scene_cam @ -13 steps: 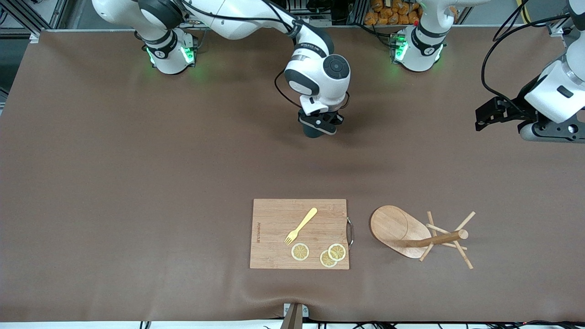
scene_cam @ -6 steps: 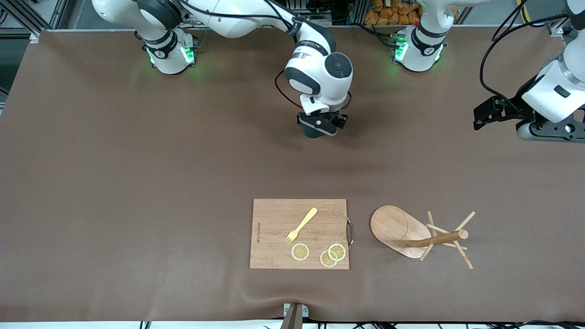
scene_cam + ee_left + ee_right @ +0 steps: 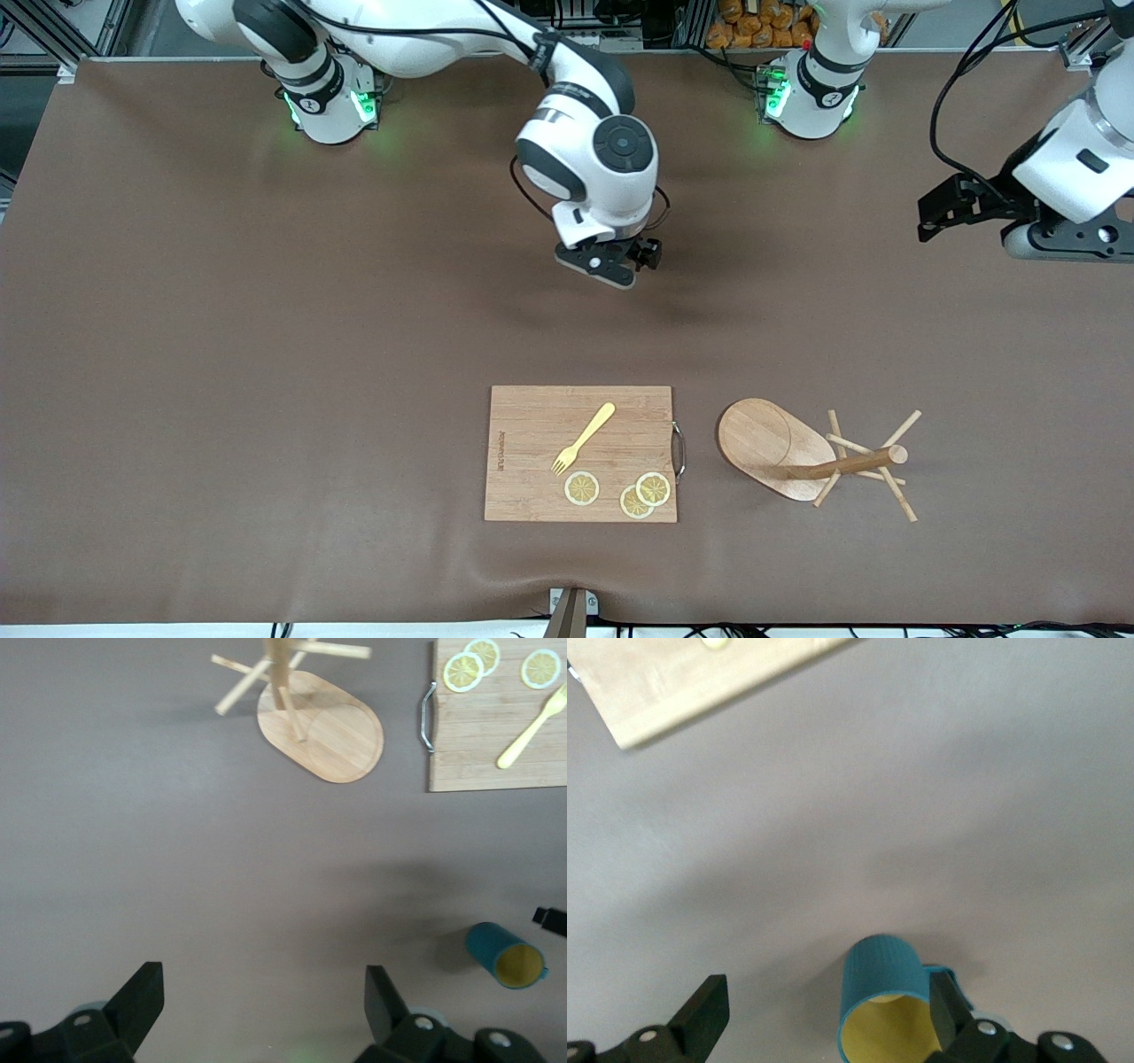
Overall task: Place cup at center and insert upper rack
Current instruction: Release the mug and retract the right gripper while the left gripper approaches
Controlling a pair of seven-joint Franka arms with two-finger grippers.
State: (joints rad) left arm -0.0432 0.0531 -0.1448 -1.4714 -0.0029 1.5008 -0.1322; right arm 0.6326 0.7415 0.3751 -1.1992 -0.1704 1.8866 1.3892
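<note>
With both jaws wide, the right gripper (image 3: 609, 262) over the freed cup (image 3: 884, 1005) could tip it by snagging its handle, while the left gripper (image 3: 961, 206) waits, the upper rack (image 3: 802, 456) at five o'clock of the cup.

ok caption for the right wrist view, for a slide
Open right gripper above the upright dark teal ribbed cup on the brown table.

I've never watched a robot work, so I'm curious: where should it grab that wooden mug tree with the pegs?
Probably the round post of the upper rack, on its bare stretch between the oval base and the pegs, coming from above. The post is slim enough for two fingers, and the pegs cross only from about halfway up.
</note>
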